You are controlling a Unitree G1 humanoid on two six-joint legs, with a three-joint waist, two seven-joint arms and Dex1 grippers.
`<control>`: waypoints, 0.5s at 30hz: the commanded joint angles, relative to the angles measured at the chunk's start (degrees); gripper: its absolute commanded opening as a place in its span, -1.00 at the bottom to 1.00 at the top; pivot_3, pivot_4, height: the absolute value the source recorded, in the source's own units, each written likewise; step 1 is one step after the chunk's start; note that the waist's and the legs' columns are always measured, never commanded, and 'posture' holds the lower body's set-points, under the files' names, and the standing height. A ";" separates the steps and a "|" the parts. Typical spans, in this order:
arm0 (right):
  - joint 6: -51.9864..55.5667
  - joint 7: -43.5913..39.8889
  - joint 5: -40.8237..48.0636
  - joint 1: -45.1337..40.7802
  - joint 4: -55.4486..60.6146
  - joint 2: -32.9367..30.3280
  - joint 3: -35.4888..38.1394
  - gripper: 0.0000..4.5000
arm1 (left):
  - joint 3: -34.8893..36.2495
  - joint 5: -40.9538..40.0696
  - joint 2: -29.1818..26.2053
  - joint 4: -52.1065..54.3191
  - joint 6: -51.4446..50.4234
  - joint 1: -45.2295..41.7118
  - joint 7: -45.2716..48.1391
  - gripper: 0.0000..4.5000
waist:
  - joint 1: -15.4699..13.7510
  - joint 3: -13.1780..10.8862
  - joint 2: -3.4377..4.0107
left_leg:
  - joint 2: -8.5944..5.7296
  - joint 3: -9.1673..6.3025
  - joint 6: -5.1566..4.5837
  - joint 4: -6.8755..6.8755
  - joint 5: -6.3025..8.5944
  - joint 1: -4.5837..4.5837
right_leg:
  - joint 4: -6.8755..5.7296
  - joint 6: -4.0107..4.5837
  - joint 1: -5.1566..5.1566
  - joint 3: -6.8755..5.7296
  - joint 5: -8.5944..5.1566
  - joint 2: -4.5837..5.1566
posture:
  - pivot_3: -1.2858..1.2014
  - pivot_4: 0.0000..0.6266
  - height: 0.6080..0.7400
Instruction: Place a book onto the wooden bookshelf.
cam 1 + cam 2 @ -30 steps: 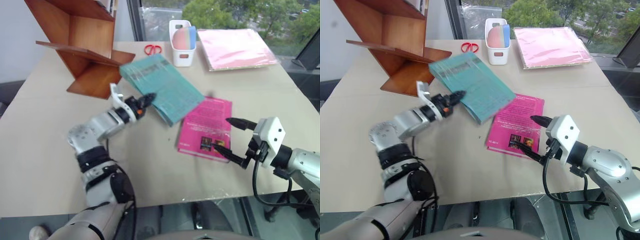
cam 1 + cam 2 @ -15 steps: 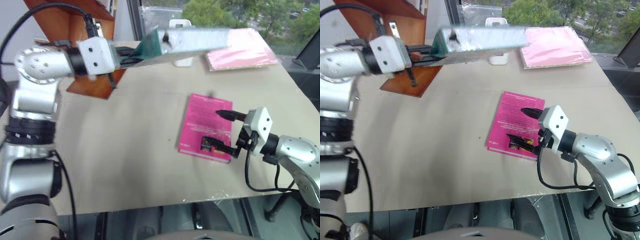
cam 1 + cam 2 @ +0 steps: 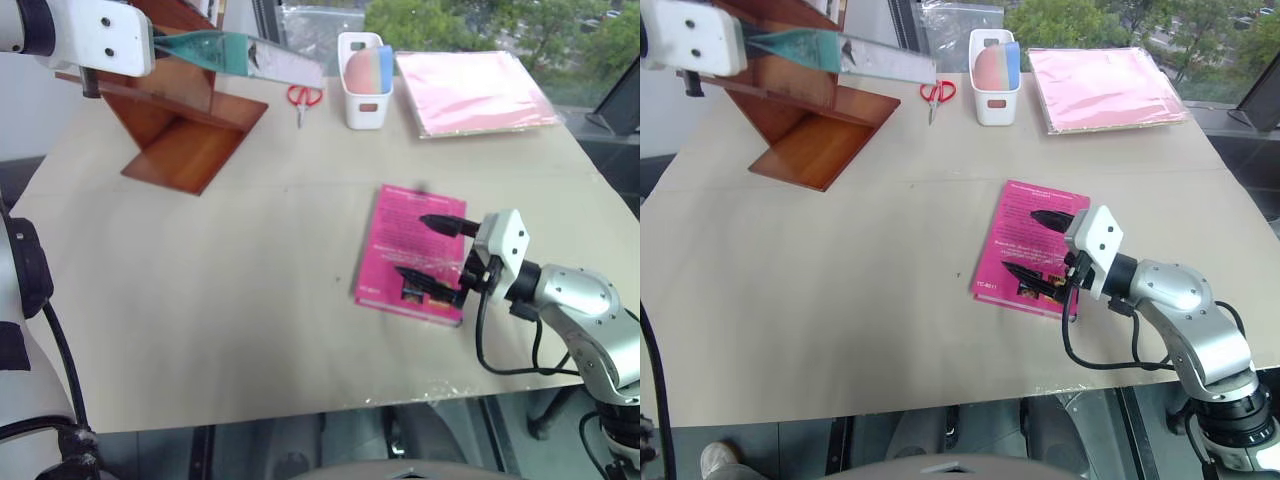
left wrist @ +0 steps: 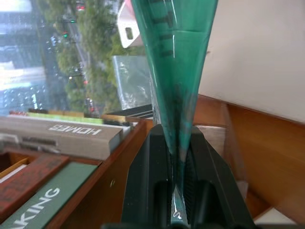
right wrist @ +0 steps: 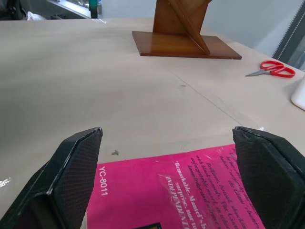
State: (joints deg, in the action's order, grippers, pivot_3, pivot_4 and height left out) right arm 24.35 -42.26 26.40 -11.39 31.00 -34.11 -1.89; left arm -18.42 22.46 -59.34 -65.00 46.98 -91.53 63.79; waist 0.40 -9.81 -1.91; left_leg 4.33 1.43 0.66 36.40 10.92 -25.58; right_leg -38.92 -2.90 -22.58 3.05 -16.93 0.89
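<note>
Above table (image 3: 200, 300), book (image 3: 245, 57) seemingly extends level toward scissors (image 3: 303, 99)

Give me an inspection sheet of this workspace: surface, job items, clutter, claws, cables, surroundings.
Surface: beige table, bare across the near and left parts.
Job's things: teal book lifted off the table, held at the wooden bookshelf; other books already stand in the shelf.
Clutter: magenta book flat on the table, red scissors, white bin with coloured items, pink folder.
Claws: left claw shut on the teal book's edge; right claw open, low over the magenta book.
Cables: black cable looped at the right wrist.
Surroundings: window with trees behind the table.
</note>
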 commanded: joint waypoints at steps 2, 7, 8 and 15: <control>-1.46 0.50 -0.57 -0.57 1.12 0.84 0.25 1.00 | -1.65 4.79 -1.80 -3.24 1.95 -4.19 -2.43 -0.98 | 0.23 -0.01 0.01 | 0.00 -0.02 0.00 0.12 -0.01 -0.34 | -0.09 -0.01 -0.31 0.00 0.02 -0.01 | 0.03 -0.52 1.00; -3.83 0.28 -0.36 -2.20 0.47 2.72 1.07 1.00 | -5.39 12.10 -4.60 -8.05 0.82 -6.14 -8.77 -0.98 | 0.53 -0.04 0.00 | 0.00 0.01 0.00 0.06 -0.01 -0.42 | -0.06 -0.01 -0.47 0.05 0.02 -0.02 | 0.03 -0.52 1.00; -4.26 0.54 0.01 -3.32 0.35 3.42 1.43 1.00 | -6.02 13.36 -5.11 -8.92 0.52 -5.86 -10.45 -0.98 | 0.55 -0.05 0.01 | 0.00 0.02 0.00 0.05 -0.01 -0.42 | -0.06 -0.01 -0.47 0.05 0.02 -0.02 | 0.03 -0.52 1.00; -2.75 4.42 1.41 -14.03 0.18 7.65 1.77 1.00 | -8.50 18.61 -6.16 -11.47 -0.90 -5.48 -18.18 -0.98 | 0.33 -0.08 -0.02 | -0.01 0.04 0.00 0.09 -0.01 -0.42 | -0.13 -0.01 -0.47 0.03 0.02 0.02 | 0.03 -0.52 1.00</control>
State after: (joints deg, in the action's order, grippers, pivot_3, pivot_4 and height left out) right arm 21.81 -39.52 26.95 -23.10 29.89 -27.04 -1.46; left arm -27.13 40.33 -64.49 -76.01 46.67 -95.49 47.43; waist 0.73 -9.90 -1.94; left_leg 4.32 1.46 0.66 36.51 10.91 -25.99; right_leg -39.09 -2.91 -23.05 3.08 -16.91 0.91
